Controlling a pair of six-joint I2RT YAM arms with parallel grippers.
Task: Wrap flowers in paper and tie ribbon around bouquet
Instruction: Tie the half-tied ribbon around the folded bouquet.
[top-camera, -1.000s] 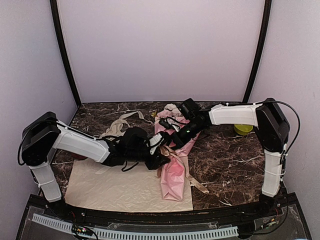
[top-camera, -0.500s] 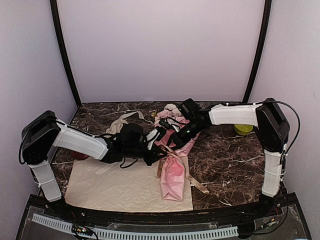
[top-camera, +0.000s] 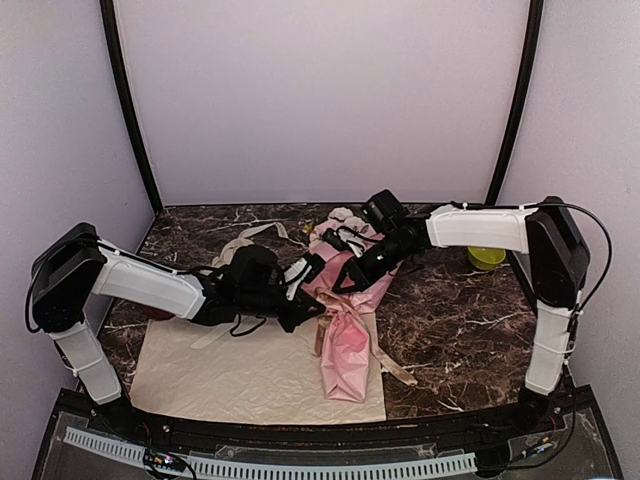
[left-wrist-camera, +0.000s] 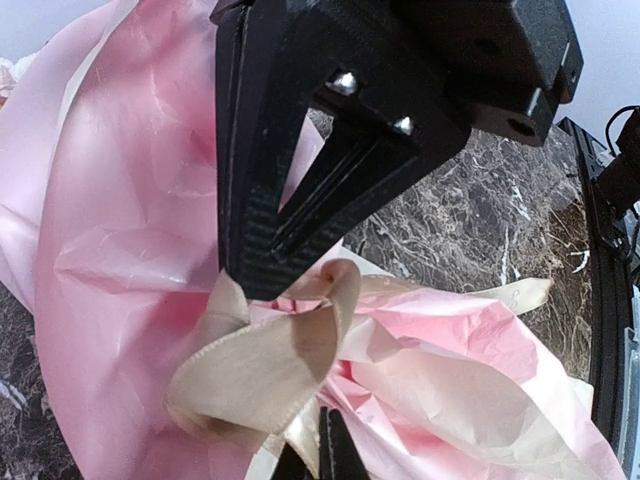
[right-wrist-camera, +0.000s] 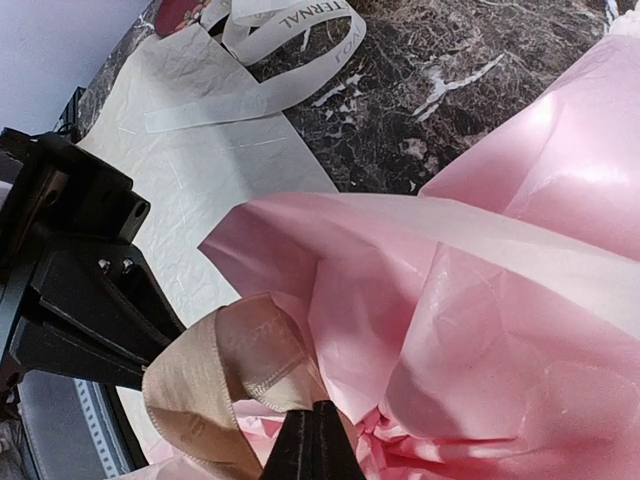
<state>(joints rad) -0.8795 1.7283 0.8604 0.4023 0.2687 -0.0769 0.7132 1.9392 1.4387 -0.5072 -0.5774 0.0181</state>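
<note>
Left gripper (left-wrist-camera: 322, 450) and right gripper (right-wrist-camera: 312, 440) are each clenched on the tan ribbon (left-wrist-camera: 260, 370) looped around the bouquet (top-camera: 350, 345) mid-table (top-camera: 460, 320). At its 10 o'clock, a cream-white ribbon (right-wrist-camera: 290, 50) reads "TERNAL".

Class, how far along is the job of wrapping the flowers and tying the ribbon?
Done: the bouquet is already rolled into its pink cone. In hand: the left gripper and right gripper both pinch a loop of the tan ribbon at the cone's waist. To do: no finished knot shows, and the loop is loose.
</note>
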